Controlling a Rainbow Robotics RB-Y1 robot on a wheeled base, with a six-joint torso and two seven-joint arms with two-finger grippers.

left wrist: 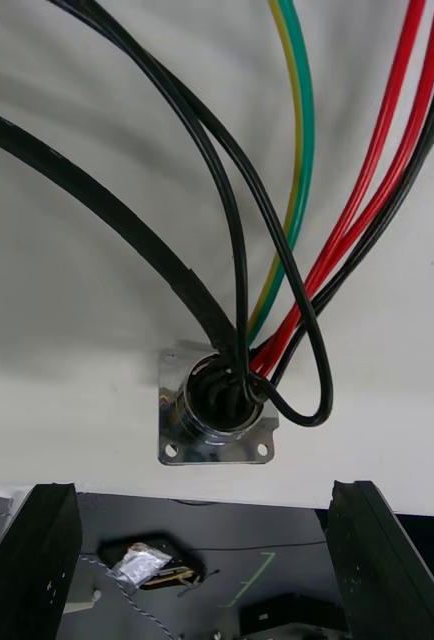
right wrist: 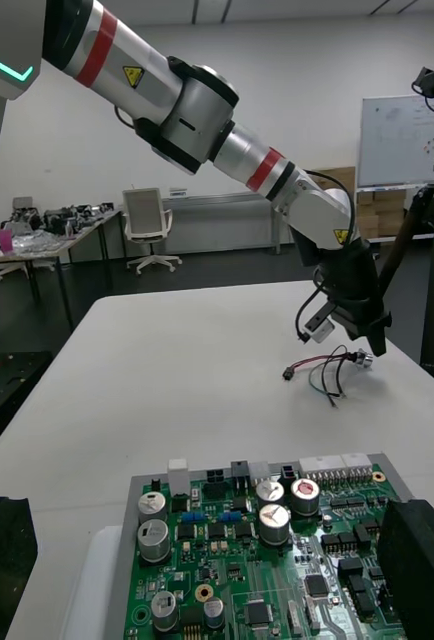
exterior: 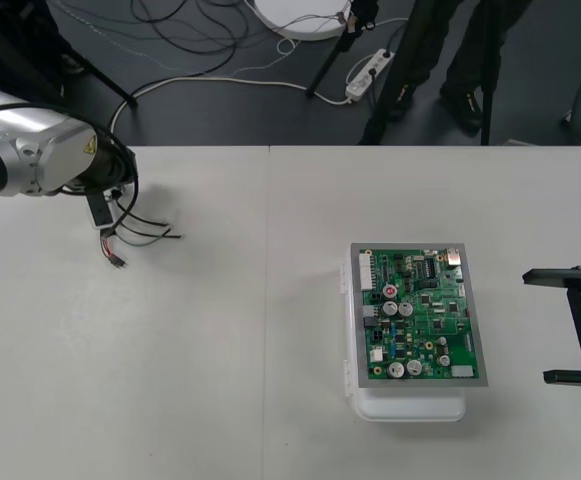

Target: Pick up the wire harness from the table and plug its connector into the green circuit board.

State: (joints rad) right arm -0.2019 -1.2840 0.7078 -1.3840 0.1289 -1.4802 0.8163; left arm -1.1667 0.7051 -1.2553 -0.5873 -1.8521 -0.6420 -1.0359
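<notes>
Well, the left jaws hang apart just over the wire harness [exterior: 135, 232] at the upper left of the front frame, probably to close on it. It lies on the surface [exterior: 220, 380]: red, black and green wires [left wrist: 287, 180] looping from a shiny flanged socket [left wrist: 217, 415]. Meanwhile the right jaws wait apart near the green circuit board [exterior: 420, 315].

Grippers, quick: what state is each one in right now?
Left gripper: open, empty, over the round metal flanged socket of the red, black and green wire harness.
Right gripper: open, empty, beside the green circuit board.
</notes>
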